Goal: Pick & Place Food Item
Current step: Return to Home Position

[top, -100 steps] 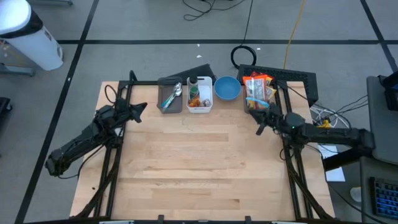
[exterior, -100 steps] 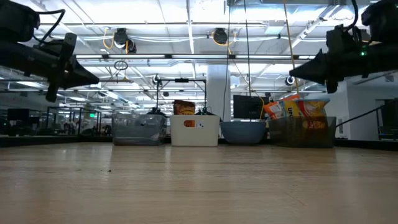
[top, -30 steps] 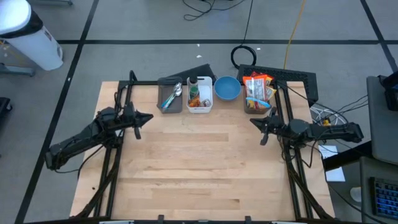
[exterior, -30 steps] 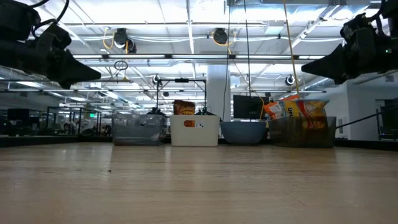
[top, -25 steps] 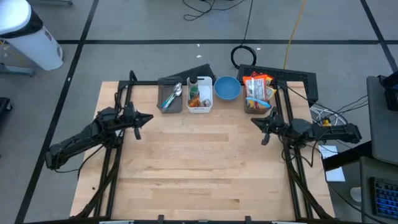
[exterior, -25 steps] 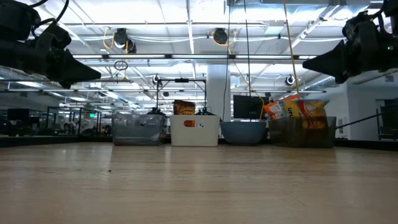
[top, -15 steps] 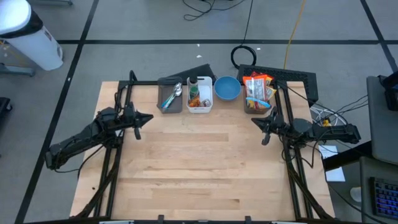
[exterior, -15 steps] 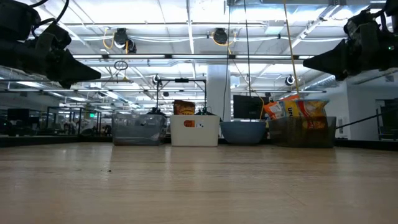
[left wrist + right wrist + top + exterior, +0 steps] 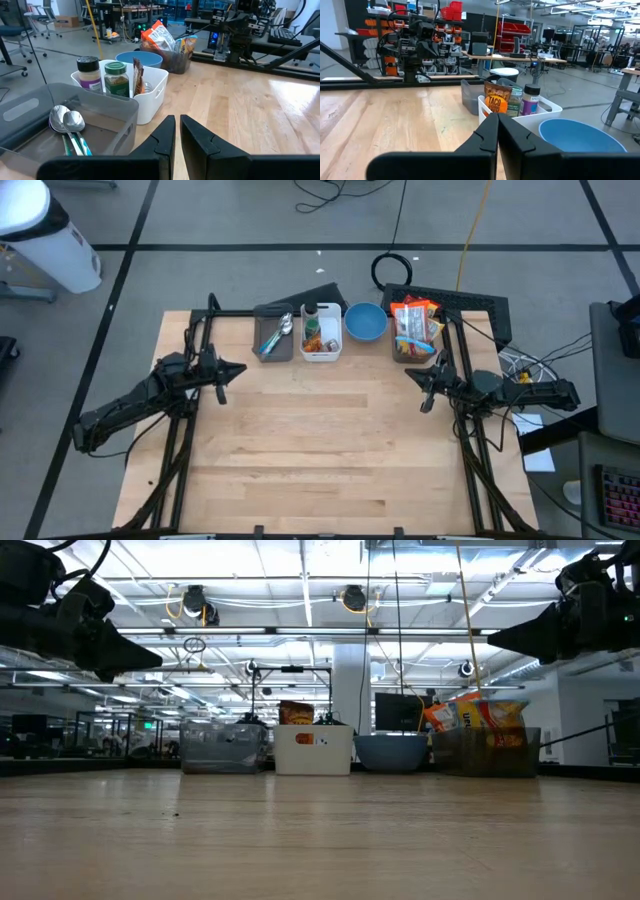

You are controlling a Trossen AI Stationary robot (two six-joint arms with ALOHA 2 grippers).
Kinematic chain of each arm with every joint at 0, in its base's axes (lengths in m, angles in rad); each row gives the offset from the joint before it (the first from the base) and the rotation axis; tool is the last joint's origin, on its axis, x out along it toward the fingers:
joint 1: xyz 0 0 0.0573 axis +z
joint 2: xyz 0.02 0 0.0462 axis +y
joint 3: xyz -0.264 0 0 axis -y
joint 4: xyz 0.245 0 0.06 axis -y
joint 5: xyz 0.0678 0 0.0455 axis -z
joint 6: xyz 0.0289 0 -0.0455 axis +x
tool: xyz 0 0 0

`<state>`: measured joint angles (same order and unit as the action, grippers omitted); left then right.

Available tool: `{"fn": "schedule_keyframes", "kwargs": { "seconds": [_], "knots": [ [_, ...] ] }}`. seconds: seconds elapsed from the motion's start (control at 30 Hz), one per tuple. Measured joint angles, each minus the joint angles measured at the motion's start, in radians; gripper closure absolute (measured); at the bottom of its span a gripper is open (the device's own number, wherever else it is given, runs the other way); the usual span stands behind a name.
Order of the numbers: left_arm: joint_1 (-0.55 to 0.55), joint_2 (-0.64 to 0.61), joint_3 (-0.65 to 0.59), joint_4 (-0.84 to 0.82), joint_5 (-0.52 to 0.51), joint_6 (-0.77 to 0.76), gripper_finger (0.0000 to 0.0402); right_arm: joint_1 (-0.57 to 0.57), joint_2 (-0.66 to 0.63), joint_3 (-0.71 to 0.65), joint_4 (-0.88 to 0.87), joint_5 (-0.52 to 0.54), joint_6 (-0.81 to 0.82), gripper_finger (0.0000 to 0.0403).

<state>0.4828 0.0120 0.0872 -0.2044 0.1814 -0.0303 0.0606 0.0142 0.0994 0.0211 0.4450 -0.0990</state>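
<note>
Four containers stand in a row along the table's far edge. A dark bin (image 9: 415, 330) holds orange snack bags (image 9: 480, 715). A white bin (image 9: 320, 332) holds two spice jars and a taco seasoning packet (image 9: 495, 102). My left gripper (image 9: 232, 368) hovers slightly open and empty above the table's left side, near the grey bin (image 9: 273, 335); it also shows in its wrist view (image 9: 177, 119). My right gripper (image 9: 410, 377) hovers shut and empty above the table's right side, just on the near side of the dark bin; it also shows in its wrist view (image 9: 498, 117).
The grey bin holds spoons (image 9: 70, 127). A blue bowl (image 9: 365, 321) stands between the white bin and the dark bin. The bare wooden table top (image 9: 320, 450) stretches from the containers to the near edge. Black frame rails (image 9: 185, 450) run along both sides.
My right gripper has moved a little sideways, still shut and empty. The left arm has moved a little sideways too; the containers have kept still.
</note>
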Motion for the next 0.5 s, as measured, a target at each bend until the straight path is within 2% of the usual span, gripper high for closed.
{"fn": "schedule_keyframes", "kwargs": {
  "seconds": [0.5],
  "knots": [
    [0.0, 0.0, 0.0, 0.0, -0.001, 0.0, 0.0369, 0.0, 0.0, 0.0, 0.012, 0.0, 0.0, 0.0403]
  ]
}}
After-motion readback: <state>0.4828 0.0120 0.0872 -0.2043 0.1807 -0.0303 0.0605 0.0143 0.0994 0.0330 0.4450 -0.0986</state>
